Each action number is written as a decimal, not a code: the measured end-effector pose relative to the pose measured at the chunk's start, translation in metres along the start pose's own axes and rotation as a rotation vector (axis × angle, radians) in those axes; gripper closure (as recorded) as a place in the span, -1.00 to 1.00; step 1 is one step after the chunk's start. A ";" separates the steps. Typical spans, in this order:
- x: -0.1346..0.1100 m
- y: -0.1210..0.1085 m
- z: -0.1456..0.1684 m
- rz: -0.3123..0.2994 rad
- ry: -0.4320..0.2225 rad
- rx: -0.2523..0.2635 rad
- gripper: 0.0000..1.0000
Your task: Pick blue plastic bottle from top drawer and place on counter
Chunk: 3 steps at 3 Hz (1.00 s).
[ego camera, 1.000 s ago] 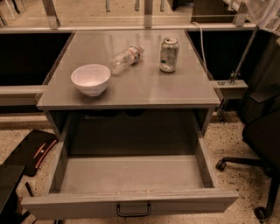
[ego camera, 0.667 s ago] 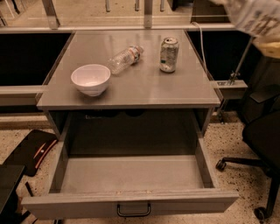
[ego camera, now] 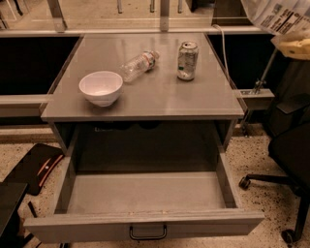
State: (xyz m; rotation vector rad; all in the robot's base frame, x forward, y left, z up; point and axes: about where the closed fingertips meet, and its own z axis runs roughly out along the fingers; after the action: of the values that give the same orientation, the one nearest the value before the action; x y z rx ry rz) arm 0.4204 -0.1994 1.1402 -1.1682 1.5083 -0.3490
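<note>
End effector [ego camera: 290, 44] top right, printed blue plastic bottle [ego camera: 273, 14], glossy grey counter [ego camera: 160, 94]

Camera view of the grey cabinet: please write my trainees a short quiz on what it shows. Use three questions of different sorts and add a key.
1. True or false: the top drawer is pulled open and nothing shows inside it.
2. Which thing on the counter lies on its side?
A) the white bowl
B) the clear bottle with the red-and-white label
C) the can
3. Fill in the missing word: the gripper shows in the top ____ corner of the view, right beside the blue plastic bottle.

Key: 1 true; 2 B; 3 right.
</note>
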 end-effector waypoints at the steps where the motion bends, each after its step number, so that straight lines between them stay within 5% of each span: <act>1: 0.008 0.006 -0.011 0.035 -0.036 -0.011 1.00; 2: 0.009 0.038 0.021 0.089 -0.216 -0.102 1.00; 3: -0.040 0.060 0.083 0.148 -0.455 -0.192 1.00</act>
State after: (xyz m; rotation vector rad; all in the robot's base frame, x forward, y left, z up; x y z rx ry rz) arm 0.4592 -0.1088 1.0920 -1.1797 1.2326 0.1597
